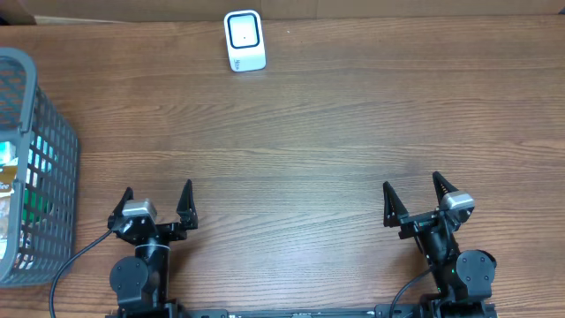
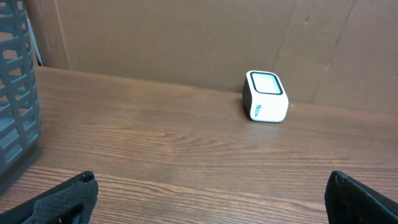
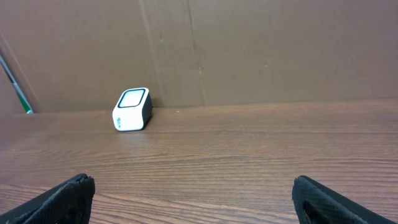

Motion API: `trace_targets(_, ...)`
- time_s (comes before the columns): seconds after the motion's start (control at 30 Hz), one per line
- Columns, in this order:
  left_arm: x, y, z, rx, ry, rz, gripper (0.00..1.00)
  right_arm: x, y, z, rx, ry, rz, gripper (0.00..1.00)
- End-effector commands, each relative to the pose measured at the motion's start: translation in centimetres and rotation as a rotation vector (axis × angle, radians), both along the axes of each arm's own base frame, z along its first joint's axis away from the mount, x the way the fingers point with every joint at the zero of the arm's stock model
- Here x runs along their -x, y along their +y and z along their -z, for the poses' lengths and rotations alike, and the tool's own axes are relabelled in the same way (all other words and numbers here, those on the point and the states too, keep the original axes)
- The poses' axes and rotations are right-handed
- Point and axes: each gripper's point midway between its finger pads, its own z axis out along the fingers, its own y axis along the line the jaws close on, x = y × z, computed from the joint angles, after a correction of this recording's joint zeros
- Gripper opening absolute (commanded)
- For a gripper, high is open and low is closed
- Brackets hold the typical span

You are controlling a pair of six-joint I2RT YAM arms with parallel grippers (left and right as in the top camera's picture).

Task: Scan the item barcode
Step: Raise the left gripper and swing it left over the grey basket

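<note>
From the overhead camera, the only container I can see is a grey plastic lattice basket (image 1: 55, 168) at the left edge of the brown wood-grain table (image 1: 291, 150), partly cut off by the frame. Through its mesh I can make out packages (image 1: 9, 163) in teal, white, yellow-orange and green. There are several, but I cannot tell how many or what they are. Anything with a barcode on it is in that basket, since nothing of the kind lies on the table itself. In the left wrist view the basket wall shows at the far left.

The small white box-shaped scanner with a dark-framed window (image 1: 244, 40) sits at the far edge of the table, well apart from the basket and from both arms. It stands just in front of the brown cardboard panels (image 2: 174, 37) behind the table. The left wrist view shows a small teal marking on its front face (too small for me to read), and I see no other writing anywhere.

The left gripper (image 1: 157, 187) is at the near edge, its fingers spread as wide as they go and nothing between them. The right gripper (image 1: 410, 181) is opposite it at the near right, also fully spread and holding nothing. Both wrist cameras show bare tabletop between the black fingertips.
</note>
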Motion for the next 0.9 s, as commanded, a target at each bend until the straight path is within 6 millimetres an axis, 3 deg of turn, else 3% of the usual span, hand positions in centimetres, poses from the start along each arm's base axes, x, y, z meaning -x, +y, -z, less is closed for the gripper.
trace_targets(0.0,0.4,-0.1,-3.2,-0.033,-0.063,0.003,1.00,0.0,0.1,0.2,0.001,-0.003,-0.005,1.00)
trace_targets(0.43,-0.3,-1.2,-10.3,-0.020,-0.012,0.068,1.00,0.0,0.1,0.2,0.001,-0.003,-0.005,1.00)
trace_targets(0.6,-1.1,-2.5,-13.4,0.015,0.114,0.154,1.00,0.0,0.1,0.2,0.001,-0.003,-0.005,1.00)
trace_targets(0.87,-2.3,-3.7,-16.3,0.092,0.359,0.235,1.00,0.0,0.1,0.2,0.001,-0.003,-0.005,1.00)
